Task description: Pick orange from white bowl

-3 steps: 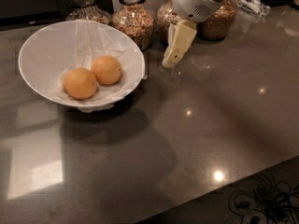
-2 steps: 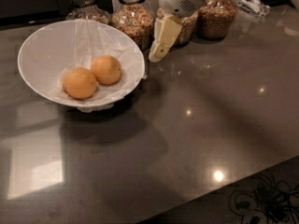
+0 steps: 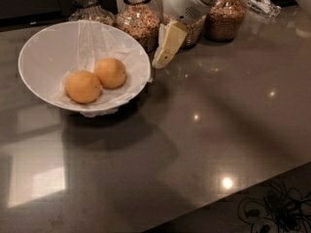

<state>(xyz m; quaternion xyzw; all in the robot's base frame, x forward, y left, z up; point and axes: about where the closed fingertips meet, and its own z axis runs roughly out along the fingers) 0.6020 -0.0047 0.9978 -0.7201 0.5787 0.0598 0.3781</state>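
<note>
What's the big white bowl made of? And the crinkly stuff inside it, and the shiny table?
White bowl: smooth glazed ceramic or plastic, hard to say which. Lining: thin translucent paper or plastic, judging by its creases. Table: polished, stone-like grey top that mirrors the lights. The gripper, cream plastic by its look, hangs beside the bowl's rim.

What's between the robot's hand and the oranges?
Only the rim of the white bowl and its crinkled paper, in the camera view. The gripper hangs just outside.
</note>
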